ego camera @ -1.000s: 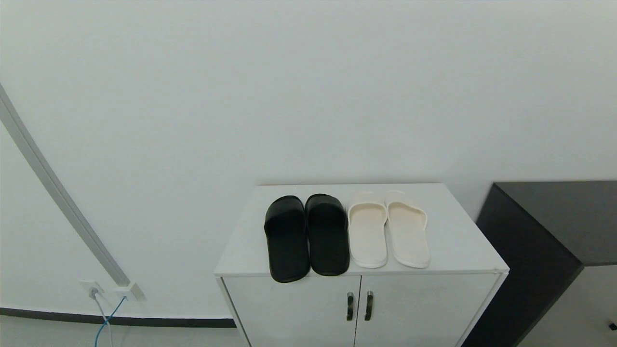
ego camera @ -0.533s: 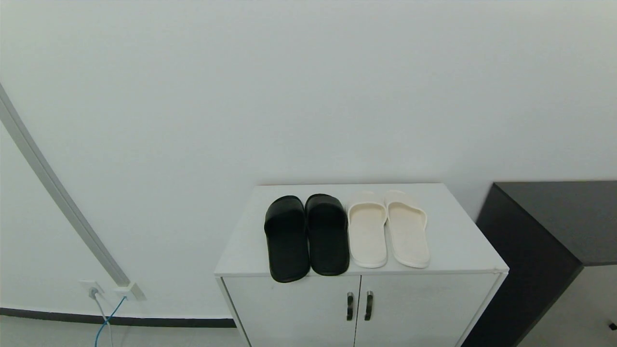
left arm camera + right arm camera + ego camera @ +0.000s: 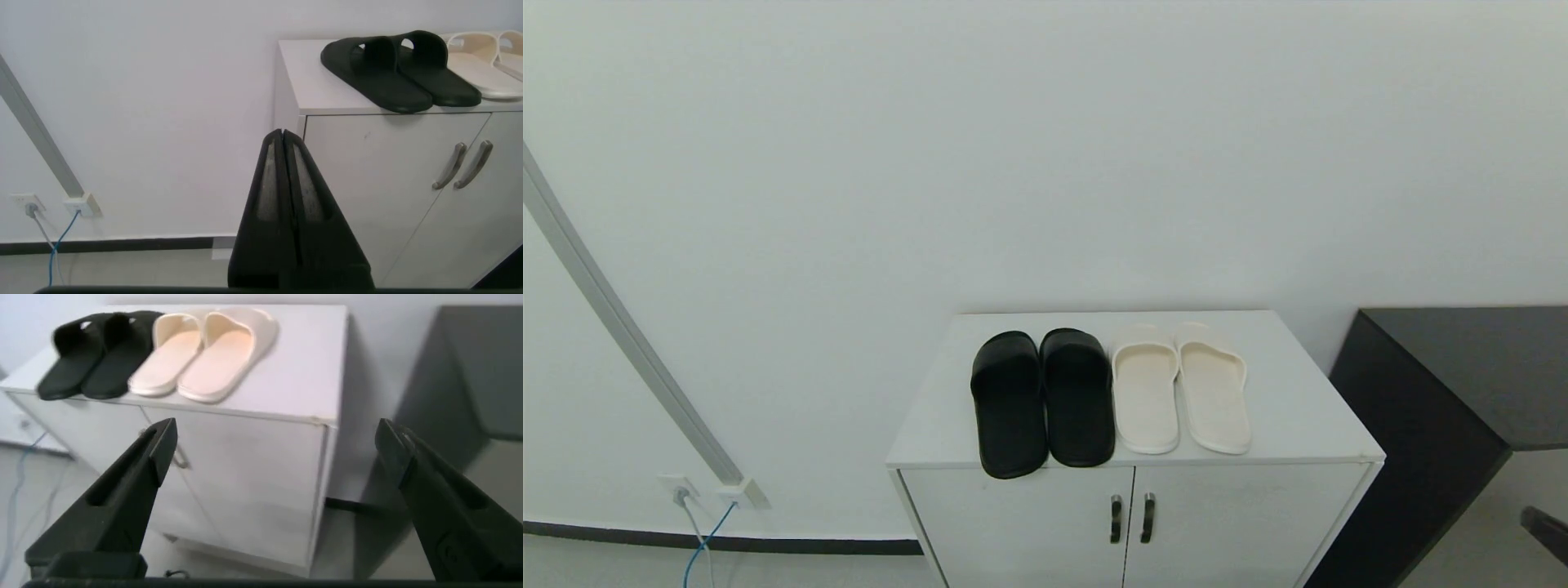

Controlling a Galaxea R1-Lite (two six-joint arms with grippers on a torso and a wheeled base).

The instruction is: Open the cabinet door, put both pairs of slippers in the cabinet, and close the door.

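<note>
Two black slippers (image 3: 1042, 402) and two cream slippers (image 3: 1180, 388) lie side by side atop the cabinet (image 3: 1298, 416), its two doors (image 3: 1013, 527) shut. On the left gripper (image 3: 283, 137) the fingers are pressed together; on the right gripper (image 3: 276, 429) they spread wide, holding nothing.

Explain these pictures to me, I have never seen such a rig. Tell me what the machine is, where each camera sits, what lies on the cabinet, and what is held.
This is a wheeled robot with two arms. The wide picture comes from a camera on its head, looking down at a white cabinet. On its top lie a pair of black slippers and, beside them, a pair of cream slippers. Its doors are shut, their handles side by side. The other two pictures come from cameras on the wrists, each looking along its own arm's fingers. The left fingers are pressed together; the right fingers are spread wide. Neither holds anything.
</note>
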